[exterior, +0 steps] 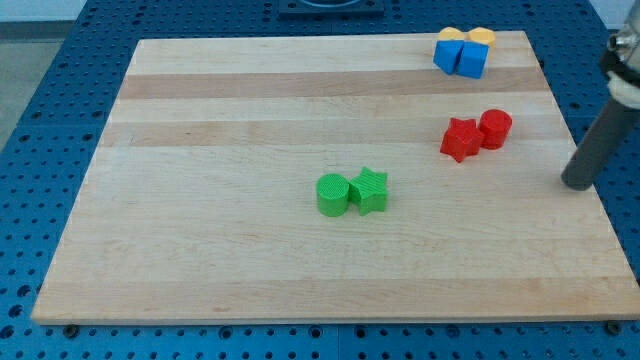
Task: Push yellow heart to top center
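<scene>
Two yellow blocks sit at the board's top right, one on the left (450, 35) and one on the right (482, 37). Both are partly hidden behind two blue blocks (460, 58), and I cannot tell which of them is the heart. My tip (576, 185) rests on the board near its right edge. It is well below the yellow blocks and to the right of the red blocks, touching no block.
A red star (460, 139) and a red cylinder (495, 128) touch each other at the right. A green cylinder (333, 194) and a green star (371, 190) sit together near the middle. The wooden board (200, 150) lies on a blue perforated table.
</scene>
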